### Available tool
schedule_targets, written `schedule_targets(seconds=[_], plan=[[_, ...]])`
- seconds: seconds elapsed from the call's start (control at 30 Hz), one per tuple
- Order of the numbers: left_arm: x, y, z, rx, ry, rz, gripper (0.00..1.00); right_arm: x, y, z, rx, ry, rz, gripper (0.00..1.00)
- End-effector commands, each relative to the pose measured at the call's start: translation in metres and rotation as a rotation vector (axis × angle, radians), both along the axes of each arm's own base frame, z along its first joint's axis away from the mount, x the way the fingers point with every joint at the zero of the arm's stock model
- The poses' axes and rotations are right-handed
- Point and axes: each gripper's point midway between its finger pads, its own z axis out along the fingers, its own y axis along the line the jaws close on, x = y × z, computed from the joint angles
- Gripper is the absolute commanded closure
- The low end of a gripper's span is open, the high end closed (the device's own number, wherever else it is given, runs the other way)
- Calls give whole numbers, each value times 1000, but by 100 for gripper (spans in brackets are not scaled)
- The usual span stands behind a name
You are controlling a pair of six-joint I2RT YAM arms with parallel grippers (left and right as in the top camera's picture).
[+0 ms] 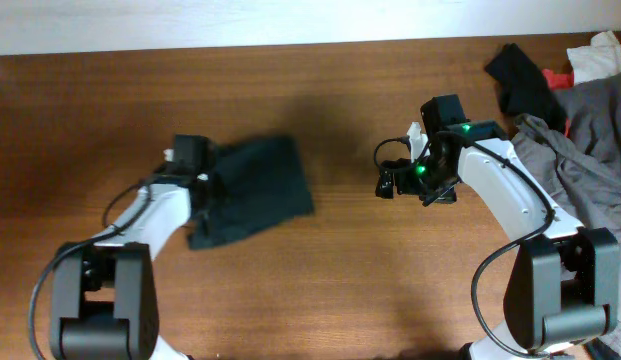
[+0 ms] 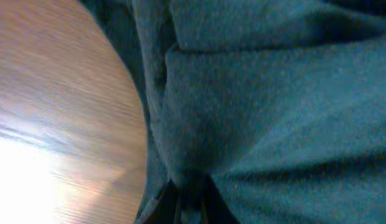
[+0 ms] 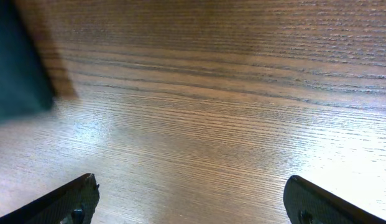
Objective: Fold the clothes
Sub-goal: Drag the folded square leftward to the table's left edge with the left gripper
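Because the dark garment [image 1: 258, 185] is made of soft, matte cloth, I judge that it is light to lift but has no stiffness. It will sag, and its layers can slide on each other if only the top one is taken. It lies on the left half of the wooden counter [image 1: 340, 290] as a compact, roughly rectangular packet, a little turned, with a looser flap at its lower left. No logo shows on it.

The left gripper [image 2: 188, 202] is at the left edge of this packet. In the left wrist view the cloth fills about two thirds of the picture, and a ridge of it runs down into the narrow gap between the fingers, so this gripper seems to be closed on a pinch of the garment. A good place to hold is such an edge or a corner, with the pinch going through all layers, so that the fold does not open when it is moved.

The right gripper [image 3: 196, 204] hangs over bare wood, well apart from the garment, with its jaws wide and nothing between them. Only a dark corner of the garment shows at the upper left of its view.

Against the far right end of the counter there is a pile: a light grey garment [image 1: 590, 125], a black cloth [image 1: 525, 78], a red scrap [image 1: 560, 76] and a white cloth [image 1: 602, 55].
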Motion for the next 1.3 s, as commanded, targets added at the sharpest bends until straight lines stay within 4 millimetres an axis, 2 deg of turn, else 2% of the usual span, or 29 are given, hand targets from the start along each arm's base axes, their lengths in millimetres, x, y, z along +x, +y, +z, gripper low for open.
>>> schedule_targets(seconds=[0.0, 0.1, 0.17, 0.3, 0.4, 0.53, 0.67, 0.87, 0.93, 1.0, 1.07, 1.17, 1.27], plan=[[7, 46, -2, 29, -42, 169, 99, 5, -3, 9, -12, -37, 1, 1], [16, 86, 5, 20, -113, 297, 99, 5, -3, 9, -12, -37, 1, 1], [16, 114, 8, 16, -141, 383, 99, 5, -3, 9, -12, -37, 1, 1], [-5, 178, 9, -15, -166, 639, 100, 5, -3, 9, -12, -37, 1, 1], [-23, 215, 9, -35, -183, 795, 100, 5, -3, 9, -12, -37, 1, 1], [-39, 249, 11, -82, -217, 884, 99, 5, -3, 9, -12, -37, 1, 1], [-48, 262, 11, -167, -237, 918, 99, 5, -3, 9, -12, -37, 1, 1], [-52, 256, 7, -228, -215, 914, 98, 5, -3, 9, -12, -37, 1, 1], [-56, 253, 4, -232, -195, 916, 81, 5, -3, 9, -12, -37, 1, 1], [-55, 254, 5, -220, -196, 892, 57, 5, -3, 9, -12, -37, 1, 2], [-49, 255, 15, -202, -213, 816, 38, 5, -3, 9, -12, -37, 1, 1], [-36, 251, 38, -230, -260, 742, 36, 5, -3, 9, -12, -37, 1, 1], [-26, 244, 72, -275, -316, 699, 38, 5, -3, 9, -12, -37, 1, 1]])
